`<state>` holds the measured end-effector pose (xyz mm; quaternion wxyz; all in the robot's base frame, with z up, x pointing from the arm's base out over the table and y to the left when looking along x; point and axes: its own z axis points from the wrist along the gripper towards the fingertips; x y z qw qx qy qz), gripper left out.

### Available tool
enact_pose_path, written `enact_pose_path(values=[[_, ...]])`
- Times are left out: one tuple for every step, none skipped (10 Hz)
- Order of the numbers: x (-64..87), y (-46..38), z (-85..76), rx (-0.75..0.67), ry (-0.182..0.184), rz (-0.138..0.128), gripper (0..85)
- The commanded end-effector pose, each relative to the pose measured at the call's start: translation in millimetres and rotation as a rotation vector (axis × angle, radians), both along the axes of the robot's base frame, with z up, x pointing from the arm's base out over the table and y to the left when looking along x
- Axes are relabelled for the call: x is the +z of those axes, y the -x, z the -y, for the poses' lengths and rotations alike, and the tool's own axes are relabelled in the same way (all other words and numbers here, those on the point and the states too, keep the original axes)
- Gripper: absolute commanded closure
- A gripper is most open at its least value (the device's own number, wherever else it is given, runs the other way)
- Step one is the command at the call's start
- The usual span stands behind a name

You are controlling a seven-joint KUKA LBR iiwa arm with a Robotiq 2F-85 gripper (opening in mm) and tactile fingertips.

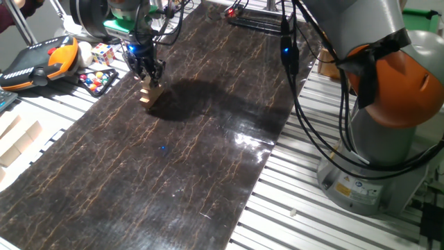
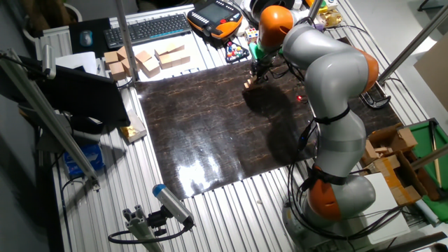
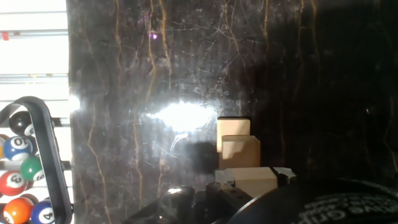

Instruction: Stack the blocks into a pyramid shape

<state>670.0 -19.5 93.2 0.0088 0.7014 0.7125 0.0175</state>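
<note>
The blocks are small tan wooden cubes in a stepped stack at the far left part of the dark marble-patterned mat. The stack also shows in the other fixed view. In the hand view two cubes lie in a row beyond a nearer, higher cube. My gripper stands right over the stack. Its fingertips sit against both sides of the nearest cube. How many cubes lie underneath is hidden.
A rack of billiard balls lies just off the mat's left edge, beside a multicoloured puzzle cube and an orange teach pendant. Larger pale wooden blocks sit off the mat. The arm's base stands at the right.
</note>
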Motion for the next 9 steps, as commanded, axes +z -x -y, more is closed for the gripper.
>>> enact_pose_path(values=[[0.8,0.3,-0.1,0.0,-0.001,0.0,84.0],[1.2,0.6,-0.1,0.0,-0.006,0.0,84.0],[1.2,0.7,-0.2,0.0,-0.007,-0.003,84.0],[1.2,0.7,-0.2,0.0,-0.007,-0.004,84.0],[1.2,0.7,-0.2,-0.004,-0.011,-0.011,84.0],[1.2,0.7,-0.2,-0.017,0.004,-0.023,84.0],[1.2,0.7,-0.2,-0.033,0.006,-0.032,84.0],[1.2,0.7,-0.2,-0.041,0.004,-0.039,84.0],[1.2,0.7,-0.2,-0.044,-0.006,-0.043,84.0]])
